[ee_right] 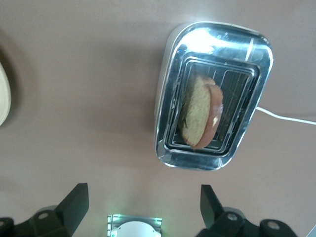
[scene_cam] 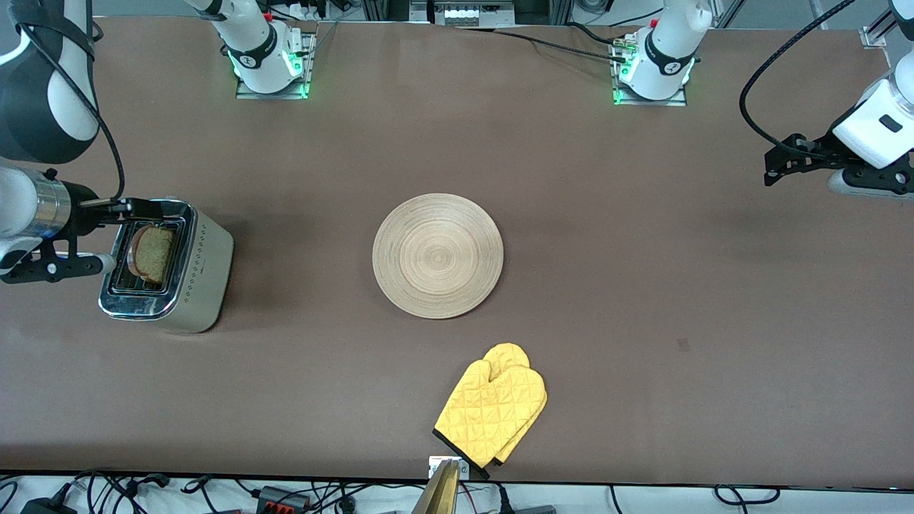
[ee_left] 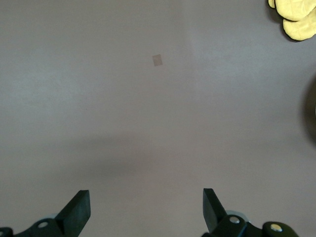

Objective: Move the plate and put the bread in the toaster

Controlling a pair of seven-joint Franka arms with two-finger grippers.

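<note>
The toaster (scene_cam: 207, 271) stands at the right arm's end of the table. The bread (scene_cam: 153, 253) sits tilted in one of its slots, its upper part sticking out. In the right wrist view, the bread (ee_right: 200, 116) leans across the slot of the chrome-topped toaster (ee_right: 170, 98). My right gripper (scene_cam: 171, 208) is open and empty above the toaster; it also shows in its own wrist view (ee_right: 143, 207). The plate (scene_cam: 437, 255) lies flat and bare mid-table. My left gripper (scene_cam: 772, 168) is open and empty, waiting over the left arm's end of the table, and shows in its own wrist view (ee_left: 146, 210).
A yellow oven mitt (scene_cam: 493, 403) lies nearer to the front camera than the plate, close to the table's front edge; its tips show in the left wrist view (ee_left: 296, 19). The toaster's white cord (ee_right: 286, 117) trails off the toaster. The plate's rim (ee_right: 4, 98) shows in the right wrist view.
</note>
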